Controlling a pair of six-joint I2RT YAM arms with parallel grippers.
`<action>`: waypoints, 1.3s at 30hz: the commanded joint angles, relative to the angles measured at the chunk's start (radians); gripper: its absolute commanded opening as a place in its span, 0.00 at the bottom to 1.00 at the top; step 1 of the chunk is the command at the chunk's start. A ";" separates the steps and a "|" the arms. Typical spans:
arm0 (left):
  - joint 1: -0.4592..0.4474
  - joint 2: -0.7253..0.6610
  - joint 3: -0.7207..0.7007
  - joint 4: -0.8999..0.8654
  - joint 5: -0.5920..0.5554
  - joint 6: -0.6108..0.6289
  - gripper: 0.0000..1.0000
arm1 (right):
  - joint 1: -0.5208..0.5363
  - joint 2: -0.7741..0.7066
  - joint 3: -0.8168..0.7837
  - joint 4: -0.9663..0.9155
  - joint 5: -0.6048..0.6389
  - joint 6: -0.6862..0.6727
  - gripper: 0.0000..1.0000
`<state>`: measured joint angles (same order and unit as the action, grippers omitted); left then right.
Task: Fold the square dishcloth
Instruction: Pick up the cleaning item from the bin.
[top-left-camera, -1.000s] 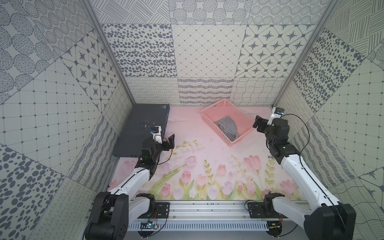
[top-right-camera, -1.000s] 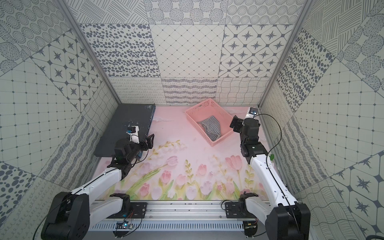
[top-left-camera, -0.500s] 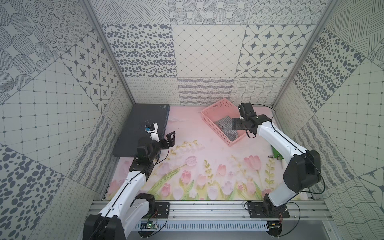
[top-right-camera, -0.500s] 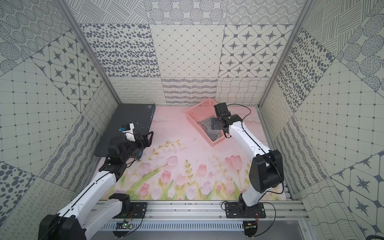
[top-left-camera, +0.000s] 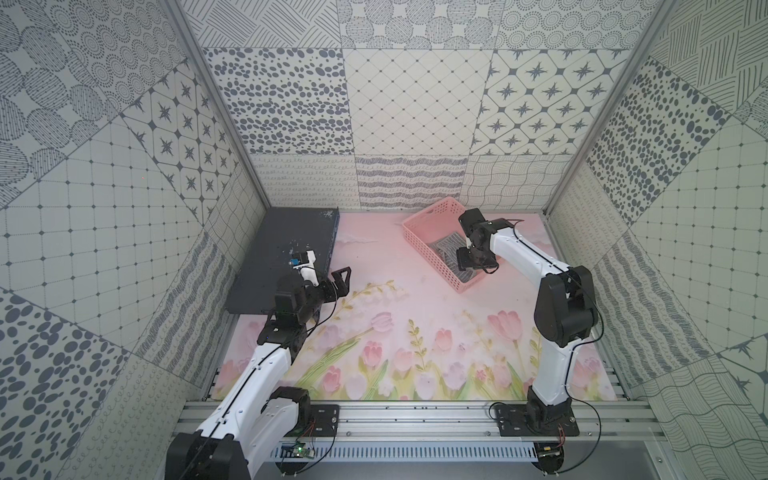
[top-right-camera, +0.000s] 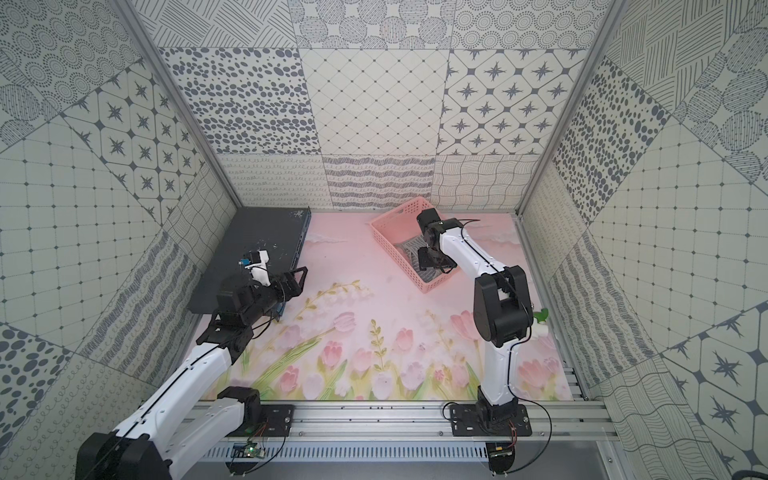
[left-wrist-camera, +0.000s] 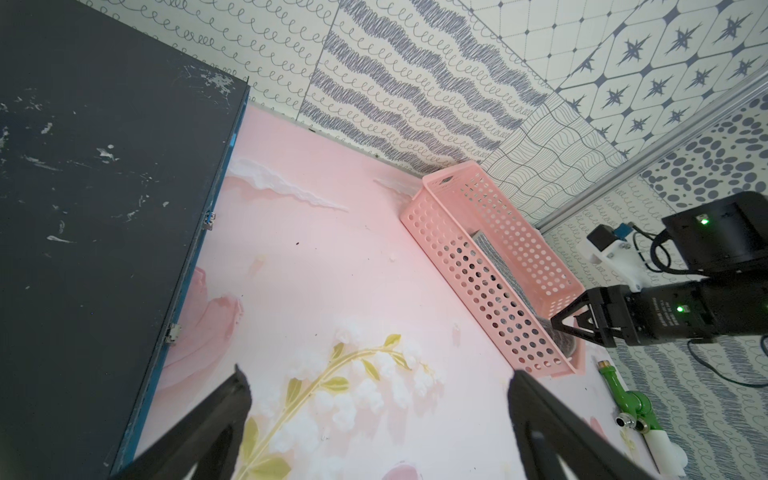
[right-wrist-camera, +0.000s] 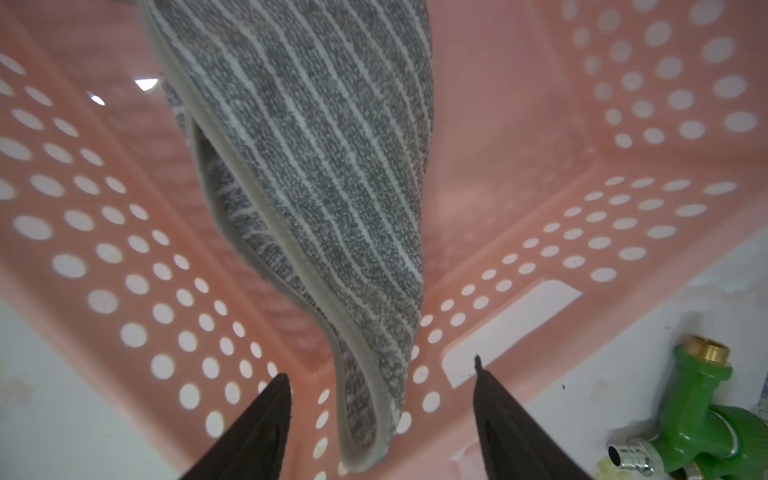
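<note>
grey dishcloth (right-wrist-camera: 316, 187), thin whitish stripes; pink basket (top-left-camera: 430, 255); pink tulip-print mat (top-left-camera: 395, 299); dark grey case (top-left-camera: 270, 249); green fitting (right-wrist-camera: 698, 399).

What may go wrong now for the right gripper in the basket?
The right gripper straddles only a hemmed corner fold of the square dishcloth; so thin a pinch may slip. The fold lies close to the pink basket wall, so a finger may catch and drag the basket.

A pink basket (top-left-camera: 430, 255) sat at one o'clock on the floral mat (top-left-camera: 395, 332), a dark case (top-left-camera: 282, 257) at ten, a green fitting (top-right-camera: 540, 316) at three
</note>
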<state>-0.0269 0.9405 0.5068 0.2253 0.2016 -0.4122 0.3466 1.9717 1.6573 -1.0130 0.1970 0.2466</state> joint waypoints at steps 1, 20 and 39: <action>-0.001 0.009 0.010 -0.026 -0.001 -0.010 0.99 | 0.000 0.038 0.046 -0.012 -0.030 -0.008 0.64; -0.001 0.019 0.042 -0.087 -0.021 -0.008 0.99 | -0.004 -0.009 0.116 -0.036 0.162 0.043 0.00; -0.002 0.048 0.147 -0.143 0.089 -0.147 0.99 | 0.167 -0.369 0.210 -0.016 0.198 0.033 0.00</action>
<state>-0.0269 0.9871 0.6388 0.0925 0.2420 -0.4778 0.4690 1.6474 1.8168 -1.0454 0.4007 0.2813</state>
